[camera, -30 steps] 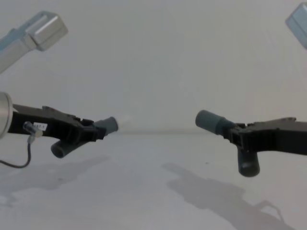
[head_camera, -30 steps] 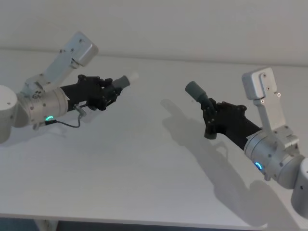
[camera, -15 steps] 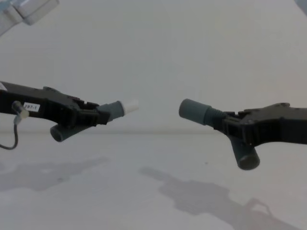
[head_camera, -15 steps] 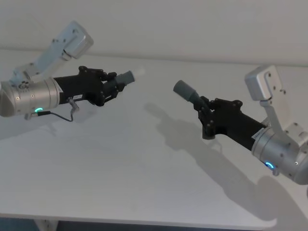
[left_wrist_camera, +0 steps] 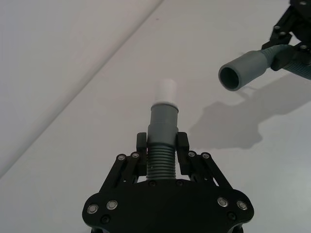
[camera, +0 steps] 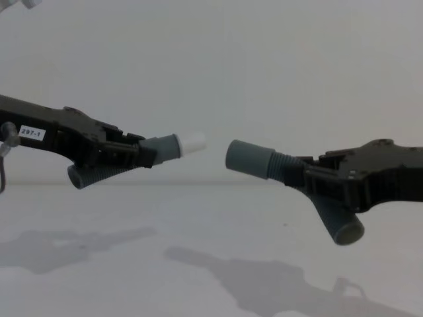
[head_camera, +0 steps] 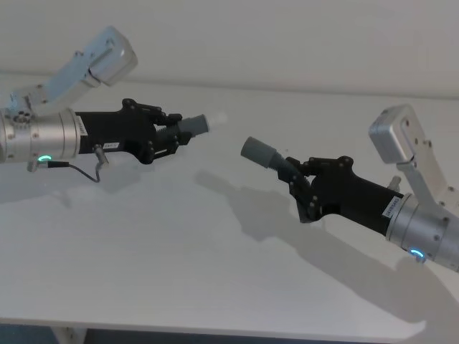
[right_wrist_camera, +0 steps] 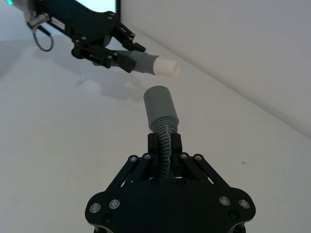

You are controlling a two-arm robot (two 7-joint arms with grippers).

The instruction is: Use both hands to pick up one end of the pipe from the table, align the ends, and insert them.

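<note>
Above the table (head_camera: pixel 179 251): both pipe pieces are hanging clear of the white surface, facing each other; their shadows (head_camera: pixel 237 197) are falling on the top below.
Left gripper (head_camera: pixel 171 135): reaching in from the left; its jaws are clamping narrowly on the ribbed section of the left pipe piece (left_wrist_camera: pixel 163 127), one finger pressing on each side.
Right gripper (head_camera: pixel 296 188): reaching in from the right; its jaws are squeezing close together on the ribs of the right pipe piece (right_wrist_camera: pixel 161 114).
Left piece, appearance: dark grey, ribbed, with a smooth collar ahead of the fingers; its white stub (camera: pixel 193 141) is pointing toward the other piece; its rear end is angling down behind the jaws in the chest view.
Right piece, appearance: curved and ribbed; its wide collar mouth (left_wrist_camera: pixel 232 76) is facing the stub, showing hollow; its other end is sloping down beneath the gripper.
Ends: standing near each other, not touching; the stub is sitting slightly higher than the collar in the chest view.
Change: the gap between stub and collar is narrowing against half a second ago; both grippers are moving inward.
</note>
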